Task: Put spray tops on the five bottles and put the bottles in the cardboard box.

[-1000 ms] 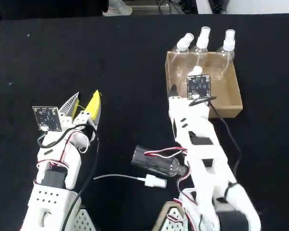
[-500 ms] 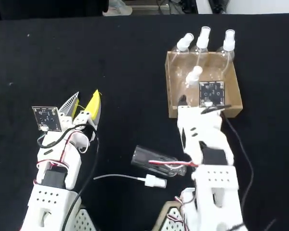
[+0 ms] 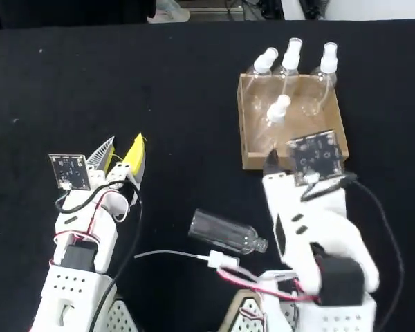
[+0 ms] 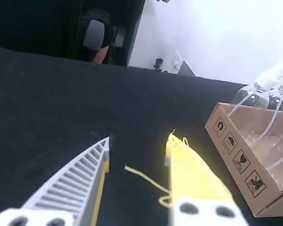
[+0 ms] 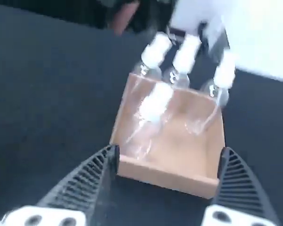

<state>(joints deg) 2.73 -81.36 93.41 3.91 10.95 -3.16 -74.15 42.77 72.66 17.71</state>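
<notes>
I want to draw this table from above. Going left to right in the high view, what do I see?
First the left pincer, then the bottle lying on its side, then the box.
</notes>
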